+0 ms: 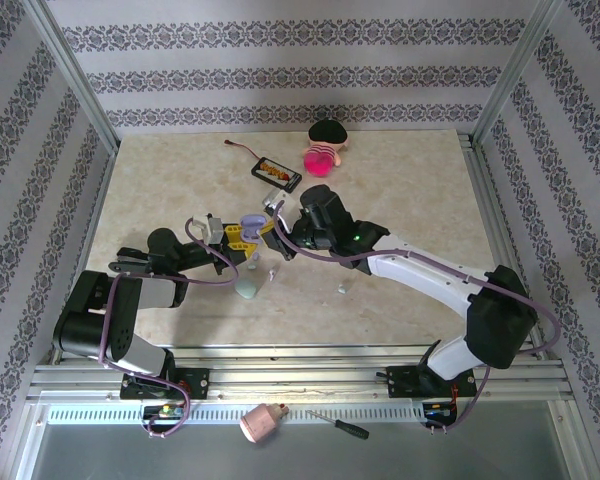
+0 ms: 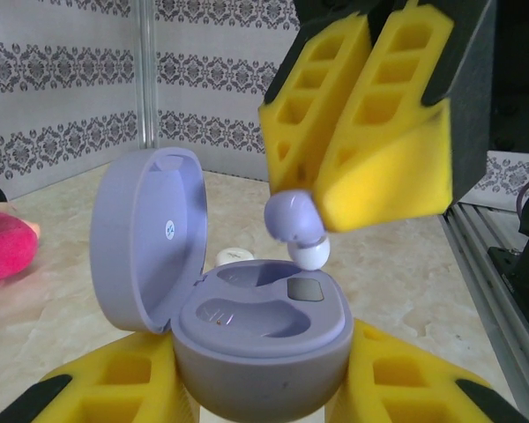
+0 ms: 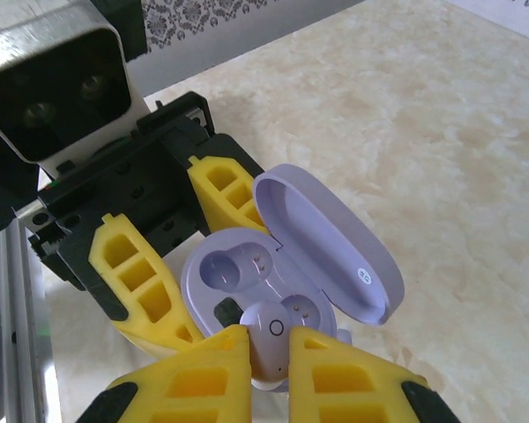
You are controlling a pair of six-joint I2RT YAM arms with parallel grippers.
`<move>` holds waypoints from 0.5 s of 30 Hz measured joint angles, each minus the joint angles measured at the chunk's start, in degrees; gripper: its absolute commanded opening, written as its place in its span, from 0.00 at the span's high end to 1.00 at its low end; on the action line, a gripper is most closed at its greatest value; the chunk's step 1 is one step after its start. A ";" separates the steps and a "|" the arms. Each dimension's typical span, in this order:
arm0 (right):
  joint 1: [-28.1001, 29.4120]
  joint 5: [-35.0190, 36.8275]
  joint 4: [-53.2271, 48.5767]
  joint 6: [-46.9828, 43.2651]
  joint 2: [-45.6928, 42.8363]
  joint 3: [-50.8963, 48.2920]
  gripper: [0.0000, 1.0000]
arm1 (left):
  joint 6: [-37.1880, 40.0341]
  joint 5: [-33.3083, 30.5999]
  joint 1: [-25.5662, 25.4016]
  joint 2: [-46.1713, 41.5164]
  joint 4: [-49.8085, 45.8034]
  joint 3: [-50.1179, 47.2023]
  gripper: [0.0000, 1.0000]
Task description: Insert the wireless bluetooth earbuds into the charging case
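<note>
One earbud (image 2: 293, 227), lavender, is pinched tight in the right gripper (image 3: 273, 374), white tip pointing down, just above one of two empty sockets. The left gripper (image 1: 232, 238) clamps the case (image 2: 264, 330) upright off the counter (image 1: 410, 200), lid open. Straight down looks like the line, with the open lid close on one side.

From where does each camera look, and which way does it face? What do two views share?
Top external: above and behind the bases, facing down at the table; both arms show.
Left wrist: on the left arm, facing along its jaws, shut on the open lavender case.
Right wrist: on the right arm, facing down past its jaws, shut on the earbud.
Both wrist views share case and earbud.
</note>
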 measured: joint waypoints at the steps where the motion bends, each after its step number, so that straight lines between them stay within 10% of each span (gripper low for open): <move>1: 0.00 -0.02 0.00 0.00 0.11 0.00 0.88 | -0.20 0.17 0.00 0.00 0.00 0.00 0.82; 15: -0.37 1.09 1.42 0.72 1.18 0.02 0.90 | -2.08 0.96 0.00 0.02 1.42 0.00 0.83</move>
